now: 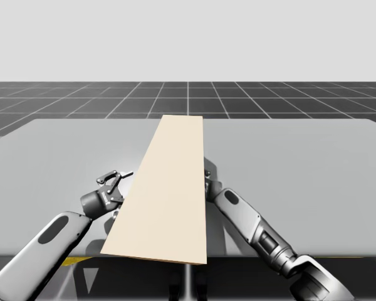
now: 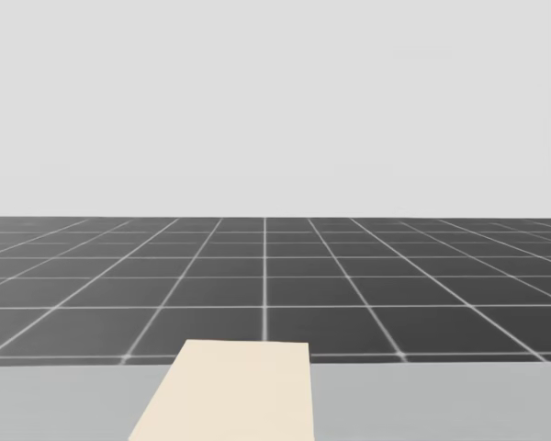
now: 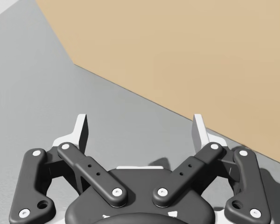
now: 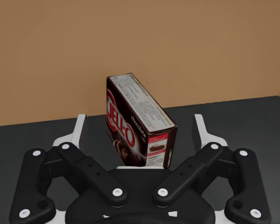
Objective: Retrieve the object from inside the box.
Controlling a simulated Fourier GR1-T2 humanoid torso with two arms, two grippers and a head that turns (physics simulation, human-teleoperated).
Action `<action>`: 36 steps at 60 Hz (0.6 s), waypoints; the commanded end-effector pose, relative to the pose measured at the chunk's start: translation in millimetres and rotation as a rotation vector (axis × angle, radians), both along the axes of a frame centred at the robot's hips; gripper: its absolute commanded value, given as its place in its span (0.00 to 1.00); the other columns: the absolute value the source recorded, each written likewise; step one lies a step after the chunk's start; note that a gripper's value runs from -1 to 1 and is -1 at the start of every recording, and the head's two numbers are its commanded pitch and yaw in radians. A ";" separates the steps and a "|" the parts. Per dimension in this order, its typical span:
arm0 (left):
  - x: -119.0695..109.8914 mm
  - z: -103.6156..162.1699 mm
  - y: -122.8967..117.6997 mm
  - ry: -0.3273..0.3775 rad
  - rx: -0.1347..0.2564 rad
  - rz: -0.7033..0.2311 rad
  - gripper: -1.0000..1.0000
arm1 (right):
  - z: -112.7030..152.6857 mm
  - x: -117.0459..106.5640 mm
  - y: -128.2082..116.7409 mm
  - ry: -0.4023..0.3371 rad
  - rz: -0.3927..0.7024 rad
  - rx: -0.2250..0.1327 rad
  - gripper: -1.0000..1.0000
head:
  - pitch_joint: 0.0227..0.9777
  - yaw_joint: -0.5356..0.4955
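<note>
The grey bench (image 1: 301,169) carries a large tan cardboard box (image 1: 166,188) at its middle, reaching down to the near edge. My-left-hand side shows the left pincer (image 3: 140,123) just outside the box's left wall, released and holding nothing. The right pincer (image 4: 140,122) is inside the box over its dark floor, also released. A small dark-brown carton (image 4: 140,140) stands between its fingers, clear of both, near the tan inner wall.

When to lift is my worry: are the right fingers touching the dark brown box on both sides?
No, the dark brown box stands between the open fingers of the right gripper, with a gap on each side.
</note>
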State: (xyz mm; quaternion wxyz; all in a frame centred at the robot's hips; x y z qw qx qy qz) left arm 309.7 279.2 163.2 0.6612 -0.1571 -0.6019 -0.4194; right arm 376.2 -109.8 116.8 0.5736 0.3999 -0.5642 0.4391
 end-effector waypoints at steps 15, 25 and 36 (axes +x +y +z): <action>-0.8 0.6 1.6 -0.018 0.017 0.008 0.00 | -15.5 3.8 24.8 0.034 0.038 0.009 1.00 | 0.14 0.50; -0.9 0.6 1.8 -0.021 0.022 0.011 0.00 | -0.1 -0.4 8.0 -0.035 0.012 0.010 1.00 | 0.14 0.50; -0.1 2.1 4.2 -0.025 0.018 0.019 0.00 | 23.9 -14.5 -39.4 -0.128 -0.077 0.033 1.00 | 0.13 0.50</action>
